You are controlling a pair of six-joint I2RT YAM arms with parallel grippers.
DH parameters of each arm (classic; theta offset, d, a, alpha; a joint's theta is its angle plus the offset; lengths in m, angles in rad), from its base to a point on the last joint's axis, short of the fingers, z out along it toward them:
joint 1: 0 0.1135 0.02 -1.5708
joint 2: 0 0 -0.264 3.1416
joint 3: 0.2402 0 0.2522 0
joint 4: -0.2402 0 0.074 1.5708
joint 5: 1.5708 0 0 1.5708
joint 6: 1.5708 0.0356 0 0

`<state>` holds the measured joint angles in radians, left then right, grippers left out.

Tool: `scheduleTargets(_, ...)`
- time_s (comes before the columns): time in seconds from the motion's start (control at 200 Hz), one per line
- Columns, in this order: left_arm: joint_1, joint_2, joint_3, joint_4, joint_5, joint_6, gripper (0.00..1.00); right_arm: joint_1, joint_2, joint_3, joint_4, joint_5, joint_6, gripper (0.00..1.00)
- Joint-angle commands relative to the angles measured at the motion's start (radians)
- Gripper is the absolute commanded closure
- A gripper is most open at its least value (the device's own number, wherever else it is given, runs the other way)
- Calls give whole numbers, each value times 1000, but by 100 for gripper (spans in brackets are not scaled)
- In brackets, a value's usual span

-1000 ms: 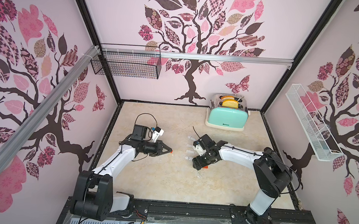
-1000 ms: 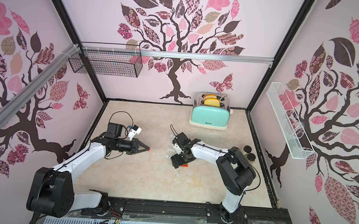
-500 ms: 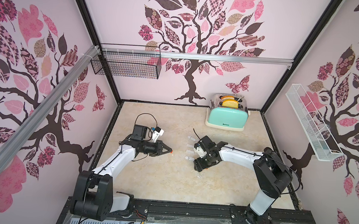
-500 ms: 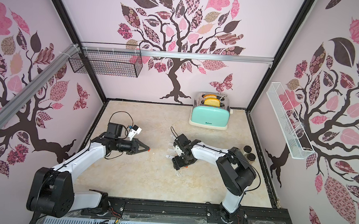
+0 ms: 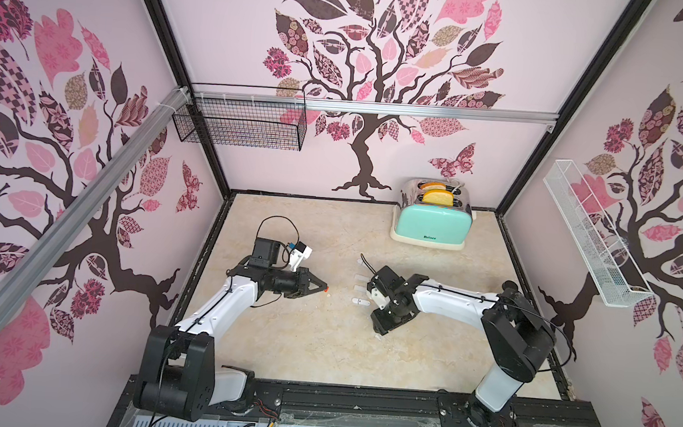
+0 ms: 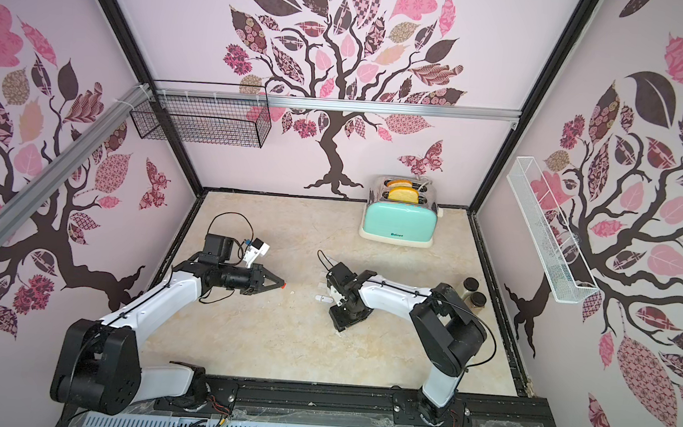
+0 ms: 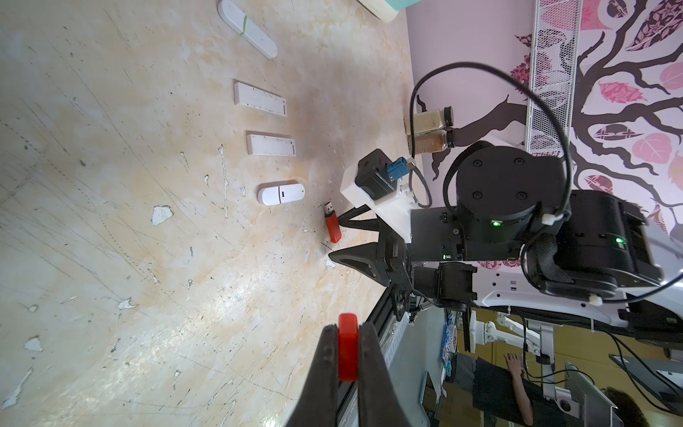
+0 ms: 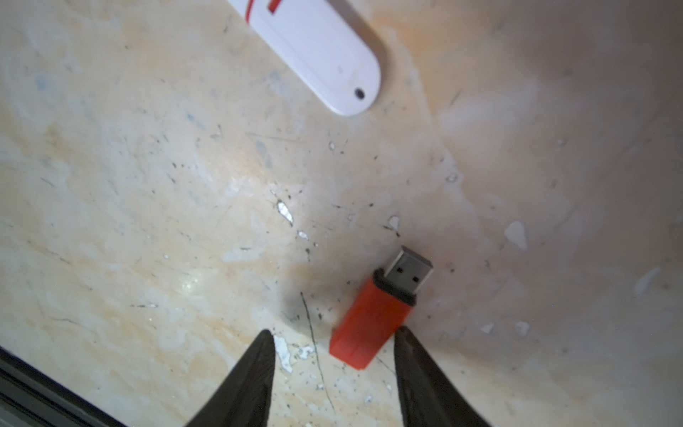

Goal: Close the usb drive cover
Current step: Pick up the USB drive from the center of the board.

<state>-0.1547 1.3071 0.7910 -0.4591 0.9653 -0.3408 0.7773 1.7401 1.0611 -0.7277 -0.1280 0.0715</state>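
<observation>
Scuffed beige bench (image 8: 148, 185), and near its middle the orange USB drive (image 8: 371, 318) lies flat, plug bare, between the spread tips of the right claw (image 8: 334, 342), ungripped. Nearer the left edge, the left claw (image 7: 348, 328) is clenched on the red cap (image 7: 348, 355).

R hand (image 8: 334, 332) open astride uncapped orange usb drive (image 8: 371, 318).

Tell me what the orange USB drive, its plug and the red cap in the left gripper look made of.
Orange USB drive: likely moulded plastic, matte, even colour with crisp edges.
Its plug: metal by the look, a silvery folded shell with two square holes.
Red cap, pinched in the left gripper: probably the same plastic, slightly glossy.
</observation>
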Motion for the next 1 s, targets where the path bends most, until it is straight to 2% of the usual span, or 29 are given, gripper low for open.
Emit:
scheduleTargets(0.0, 6, -12, 5, 10, 1, 13, 100, 0, 3, 56, -64, 68, 16, 50)
scheduleTargets(0.145, 8, -12, 11, -4, -3, 20, 100, 0, 27, 95, -107, 136, 49, 54)
scheduleTargets(0.23, 7, -11, 6, 4, 0, 18, 100, 6, 33, 95, -93, 121, 83, 56)
scheduleTargets(0.33, 8, -5, 10, 0, -1, 19, 100, 22, 55, 108, -83, 108, 106, 53)
scheduleTargets(0.45, 9, -15, -3, 11, 0, 14, 100, 54, 63, 119, -71, 111, 128, 44)
scheduleTargets(0.63, 10, -19, 6, -1, -5, 20, 100, 57, 105, 136, -111, 144, 143, 45)
scheduleTargets(0.74, 10, -13, 0, 11, 0, 14, 100, 57, 97, 108, -99, 164, 143, 48)
scheduleTargets(0.995, 9, -18, 3, 2, -6, 16, 100, 31, 103, 102, -120, 172, 151, 64)
